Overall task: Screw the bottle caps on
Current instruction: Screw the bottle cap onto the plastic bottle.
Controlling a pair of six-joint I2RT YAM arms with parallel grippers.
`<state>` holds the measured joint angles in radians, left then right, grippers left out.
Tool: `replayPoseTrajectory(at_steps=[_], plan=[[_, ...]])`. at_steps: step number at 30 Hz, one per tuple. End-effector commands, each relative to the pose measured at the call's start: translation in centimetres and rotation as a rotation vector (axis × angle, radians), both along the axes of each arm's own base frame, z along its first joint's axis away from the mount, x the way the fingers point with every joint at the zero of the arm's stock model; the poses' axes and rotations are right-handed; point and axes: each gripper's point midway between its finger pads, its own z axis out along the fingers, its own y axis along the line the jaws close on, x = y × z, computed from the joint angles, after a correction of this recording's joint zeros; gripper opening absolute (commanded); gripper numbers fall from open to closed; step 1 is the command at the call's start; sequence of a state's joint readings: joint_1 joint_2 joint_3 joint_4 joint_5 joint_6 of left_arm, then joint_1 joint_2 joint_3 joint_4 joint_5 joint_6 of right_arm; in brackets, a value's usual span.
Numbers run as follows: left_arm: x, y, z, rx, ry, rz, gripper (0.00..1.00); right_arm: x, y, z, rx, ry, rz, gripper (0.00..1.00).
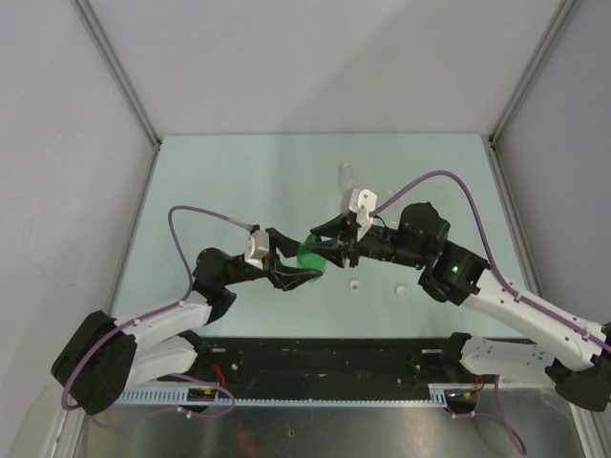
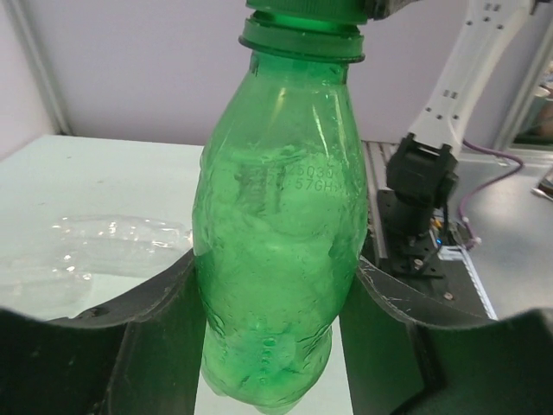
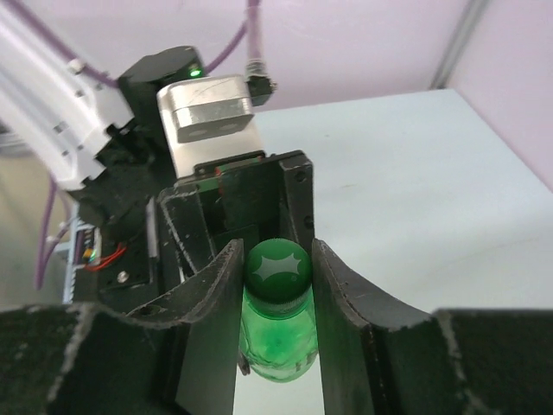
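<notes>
My left gripper (image 1: 296, 263) is shut on the body of the translucent green bottle (image 1: 310, 256) and holds it above the table; the left wrist view shows the fingers (image 2: 155, 328) pressing both sides of the bottle (image 2: 276, 242). My right gripper (image 1: 330, 246) meets it from the right and is shut on the dark green cap (image 3: 278, 270), which sits on the bottle's neck (image 3: 276, 346). The cap's lower edge shows at the top of the left wrist view (image 2: 302, 17). Two white caps (image 1: 353, 283) (image 1: 401, 290) lie on the table near the right arm.
A clear ribbed bottle (image 1: 348, 177) is on the table behind the grippers; it appears lying at the left of the left wrist view (image 2: 112, 246). Grey walls enclose the table on three sides. The right arm's base (image 2: 419, 199) stands at the near edge.
</notes>
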<state>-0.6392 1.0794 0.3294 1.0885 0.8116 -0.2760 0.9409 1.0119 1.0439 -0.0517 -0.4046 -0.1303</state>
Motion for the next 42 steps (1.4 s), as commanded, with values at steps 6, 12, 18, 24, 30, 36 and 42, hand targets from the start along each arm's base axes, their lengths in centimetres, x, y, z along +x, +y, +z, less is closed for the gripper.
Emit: replayPoseTrajectory(at_steps=[6,12,18,24,30,36,42], plan=[[6.0,1.4,6.6,-0.115,-0.152,0.347,0.0,6.1,0.1,-3.6,-0.031,0.198,-0.411,0.0],[9.7,2.5,7.3,-0.061,-0.159,0.622,0.0,8.2,-0.1,-6.1,-0.041,0.302,-0.565,0.0],[10.4,2.2,8.3,-0.048,-0.179,0.75,0.0,10.4,-0.5,-8.4,-0.017,0.422,-0.747,0.0],[11.1,1.7,7.9,-0.013,-0.18,0.829,0.0,11.2,0.0,-9.3,0.029,0.517,-0.848,0.0],[11.6,1.2,7.2,0.014,-0.149,0.909,0.0,12.0,0.3,-10.1,0.094,0.629,-0.979,0.0],[11.6,1.2,6.8,0.0,-0.094,0.933,0.0,12.4,1.3,-11.0,0.168,0.744,-1.02,0.0],[11.1,1.1,6.1,-0.001,-0.075,0.913,0.0,12.5,1.5,-9.7,0.163,0.664,-1.001,0.0]])
